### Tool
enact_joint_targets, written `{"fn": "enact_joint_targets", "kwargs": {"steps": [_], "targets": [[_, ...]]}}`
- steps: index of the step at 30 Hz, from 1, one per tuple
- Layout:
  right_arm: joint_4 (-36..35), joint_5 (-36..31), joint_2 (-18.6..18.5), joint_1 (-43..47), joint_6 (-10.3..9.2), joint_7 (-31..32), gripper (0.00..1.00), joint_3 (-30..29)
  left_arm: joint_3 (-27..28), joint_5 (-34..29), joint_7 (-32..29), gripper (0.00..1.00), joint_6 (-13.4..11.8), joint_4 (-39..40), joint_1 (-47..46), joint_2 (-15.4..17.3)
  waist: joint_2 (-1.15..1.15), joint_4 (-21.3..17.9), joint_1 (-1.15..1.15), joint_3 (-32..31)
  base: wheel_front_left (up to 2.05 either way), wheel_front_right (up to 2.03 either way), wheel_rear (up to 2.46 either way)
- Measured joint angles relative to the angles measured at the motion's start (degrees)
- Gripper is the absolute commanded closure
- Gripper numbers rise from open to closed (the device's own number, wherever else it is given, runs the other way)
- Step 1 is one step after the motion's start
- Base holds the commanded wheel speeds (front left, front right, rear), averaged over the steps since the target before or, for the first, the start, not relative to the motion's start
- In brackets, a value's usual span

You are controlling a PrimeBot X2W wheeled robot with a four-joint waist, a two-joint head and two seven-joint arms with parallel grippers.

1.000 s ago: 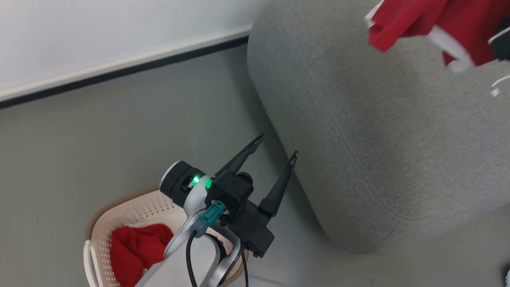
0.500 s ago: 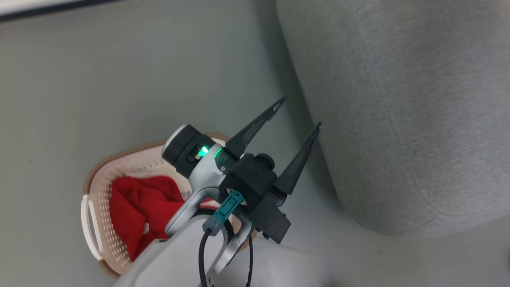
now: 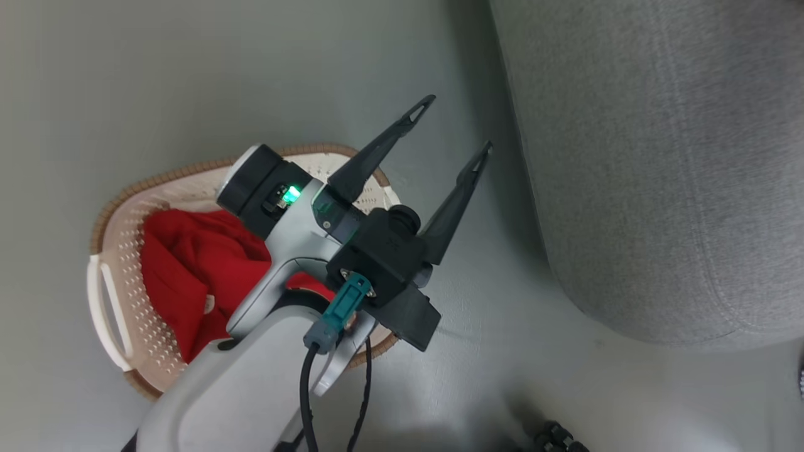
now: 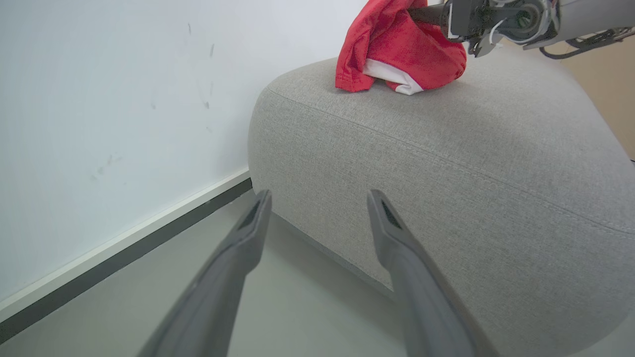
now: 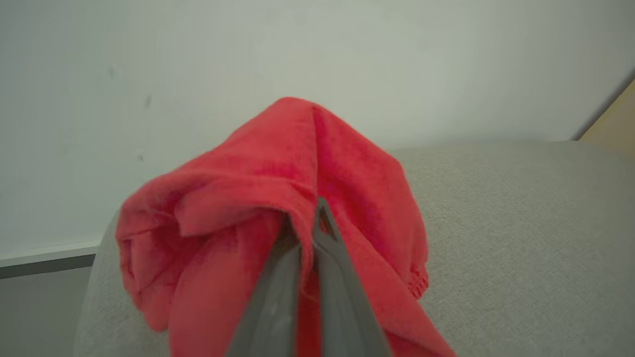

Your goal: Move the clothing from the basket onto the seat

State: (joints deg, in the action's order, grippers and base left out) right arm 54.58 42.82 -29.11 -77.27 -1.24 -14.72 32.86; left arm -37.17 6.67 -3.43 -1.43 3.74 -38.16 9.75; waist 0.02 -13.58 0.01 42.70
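Note:
The cream basket (image 3: 125, 194) stands on the floor at the left, with red clothing (image 3: 176, 270) bunched inside. My left gripper (image 3: 457, 123) hangs open above the basket's right side, empty, its fingers pointing towards the grey seat (image 3: 659, 157). In the left wrist view the open left gripper (image 4: 320, 196) faces the seat's (image 4: 446, 163) side. On top of the seat, a red garment with white trim (image 4: 402, 49) hangs from my right gripper (image 4: 421, 14). The right wrist view shows the right gripper (image 5: 310, 218) shut on that red garment (image 5: 278, 188), just over the seat (image 5: 521, 223).
Behind the seat runs a white wall with a dark baseboard (image 4: 124, 248). Grey floor (image 3: 157, 75) surrounds the basket. A small black object (image 3: 553, 436) lies at the bottom edge of the head view. My pale left forearm (image 3: 239, 383) covers part of the basket.
The head camera has tilted down, so the basket sits higher in the picture and the garment on the seat has left it. Both grippers keep their states.

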Motion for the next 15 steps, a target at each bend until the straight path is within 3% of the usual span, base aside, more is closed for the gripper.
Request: {"fn": "enact_joint_targets", "kwargs": {"steps": [1, 2, 7, 15], "targets": [[0.29, -0.01, 0.40, 0.01, 0.25, 0.00, 0.46, -0.01, 0.07, -0.08, 0.01, 0.00, 0.01, -0.14, -0.17, 0.23, 0.00, -0.11, 0.00, 0.69, 0.00, 0.00, 0.00], [0.53, -0.05, 0.77, 0.03, 0.31, 0.00, 0.00, -0.01, 0.12, -0.15, 0.05, 0.00, 0.04, -0.40, -0.27, 0.43, 0.00, -0.24, 0.00, 1.31, 0.00, 0.00, 0.00], [0.80, -0.55, 1.92, 1.25, 1.76, 0.00, 0.00, -0.41, 0.60, -0.21, 1.32, 0.00, 0.41, -2.19, -0.36, 0.86, 0.00, -1.33, 0.00, 2.65, 0.00, 0.00, 0.00], [-1.82, -3.50, 2.67, 6.66, 3.03, 0.00, 0.00, -0.63, 2.02, 0.49, 4.69, 0.00, -0.19, -5.34, 0.48, 1.08, -0.01, -1.88, -0.02, -0.68, 0.00, 0.00, 0.00]]}}
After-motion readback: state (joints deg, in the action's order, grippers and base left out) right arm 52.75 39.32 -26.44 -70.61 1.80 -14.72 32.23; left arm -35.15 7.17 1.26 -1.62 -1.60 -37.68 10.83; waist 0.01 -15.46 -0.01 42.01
